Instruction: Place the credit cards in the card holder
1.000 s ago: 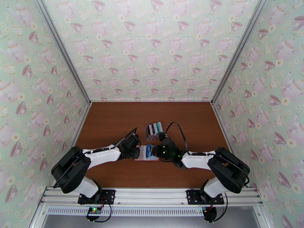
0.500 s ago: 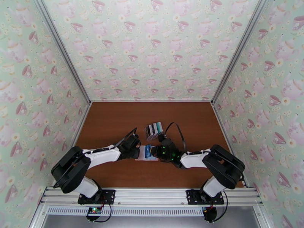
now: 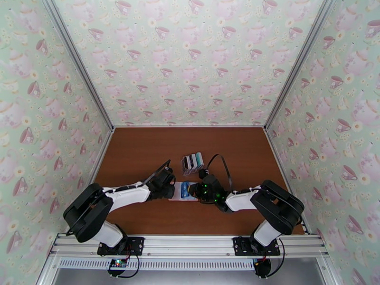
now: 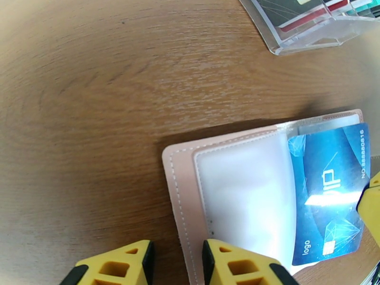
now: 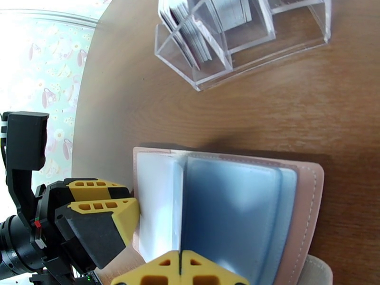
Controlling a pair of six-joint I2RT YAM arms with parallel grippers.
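Note:
The pink card holder (image 3: 176,196) lies open on the table between my grippers, its pale pockets up (image 4: 180,186) (image 5: 308,210). A blue credit card (image 4: 327,195) is held tilted up on edge over its right half. My left gripper (image 4: 178,267) stands partly open over the holder's left edge, one finger (image 4: 237,267) over the pink border and the other over bare wood. My right gripper (image 5: 180,267) is shut, and its yellow tip (image 4: 373,205) touches the card's right edge. It pinches the card.
A clear slotted card rack (image 3: 192,162) with several more cards stands just beyond the holder (image 5: 247,39). Brown tabletop extends to the left and far side. Patterned walls close in the back and both sides.
My right gripper has crept a little to the left toward the card holder, and its arm has folded in closer. The left arm has stayed still.

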